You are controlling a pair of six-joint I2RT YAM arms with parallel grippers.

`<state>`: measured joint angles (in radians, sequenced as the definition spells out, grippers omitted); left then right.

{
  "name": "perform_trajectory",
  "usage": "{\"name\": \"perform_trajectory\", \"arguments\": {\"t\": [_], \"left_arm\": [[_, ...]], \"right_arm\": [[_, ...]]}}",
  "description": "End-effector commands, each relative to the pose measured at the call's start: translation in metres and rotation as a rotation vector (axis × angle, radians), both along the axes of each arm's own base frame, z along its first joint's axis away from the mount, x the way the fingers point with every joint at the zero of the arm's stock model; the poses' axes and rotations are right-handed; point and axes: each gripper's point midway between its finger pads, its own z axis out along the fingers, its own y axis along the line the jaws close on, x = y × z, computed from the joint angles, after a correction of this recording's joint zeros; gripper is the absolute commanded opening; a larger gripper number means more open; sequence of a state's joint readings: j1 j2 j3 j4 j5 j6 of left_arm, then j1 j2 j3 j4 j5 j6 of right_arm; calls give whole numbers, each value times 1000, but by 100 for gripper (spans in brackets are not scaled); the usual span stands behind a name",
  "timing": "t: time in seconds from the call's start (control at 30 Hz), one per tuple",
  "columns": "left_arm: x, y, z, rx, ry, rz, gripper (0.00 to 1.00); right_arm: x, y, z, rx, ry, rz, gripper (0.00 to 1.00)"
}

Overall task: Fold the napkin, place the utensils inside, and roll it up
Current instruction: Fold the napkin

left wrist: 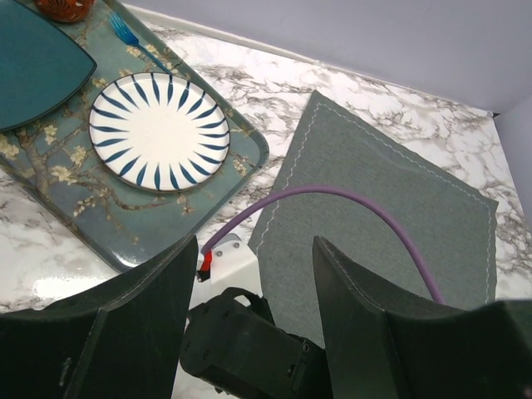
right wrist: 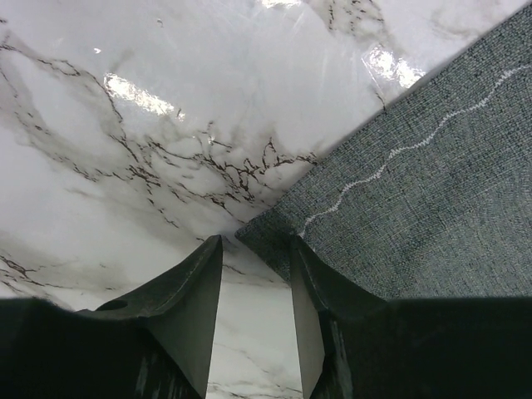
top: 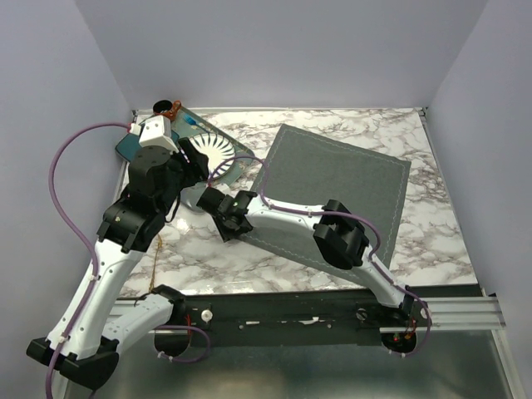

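- The marble surface (top: pixel 420 241) carries everything. The two arms reach in from its near edge.
- The napkin (top: pixel 341 179) is a dark grey cloth with a pale stitched border. It lies flat and unfolded on the right half of the surface, turned askew so that one corner points toward the near left. The right arm stretches across its near part.
- A floral teal tray (left wrist: pixel 125 224) sits at the far left corner. The napkin's left edge lies just beside it and does not touch it.
- A teal plate (left wrist: pixel 33 66) rests on the far end of the tray, partly cut off in the left wrist view.
- A white plate (left wrist: pixel 158 129) with dark blue rays sits on the tray beside the teal one.
- The left claw (left wrist: pixel 256 249) hangs above the gap between tray and napkin. Its jaws are spread wide with nothing between them, and the right arm's wrist is directly below.
- The right claw (right wrist: pixel 256 245) is low at the napkin's near-left corner with a narrow gap between its jaws. White marble shows through the gap, and the cloth's corner sits right at the tips — not visibly pinched.
- A purple cable (left wrist: pixel 332 193) arcs over the napkin in the left wrist view.
- A thin brown string lies on the near left of the surface by the left arm — too fine to tell more.
- A blue fork (left wrist: pixel 133 37) lies on the tray beyond the white plate.
- A brown bowl (left wrist: pixel 65 8) stands at the tray's far end, mostly out of view.
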<state>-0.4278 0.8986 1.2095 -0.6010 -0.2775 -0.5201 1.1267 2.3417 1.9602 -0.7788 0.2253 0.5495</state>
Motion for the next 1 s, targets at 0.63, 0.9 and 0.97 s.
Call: {"name": "perform_trajectory", "arguments": {"t": [0.63,0.9,0.97], "left_arm": [[8,-7,-14,10,34,-18,67],[14,-19,-31,53,52,-93,70],[20,-24,-40,60,70,-104,70]], "right_arm": [[10,-20,26,-25,-83,-70,1],[42,-114,64,145,-28,-150,1],[63,-151,63,164,-13,-185,1]]}}
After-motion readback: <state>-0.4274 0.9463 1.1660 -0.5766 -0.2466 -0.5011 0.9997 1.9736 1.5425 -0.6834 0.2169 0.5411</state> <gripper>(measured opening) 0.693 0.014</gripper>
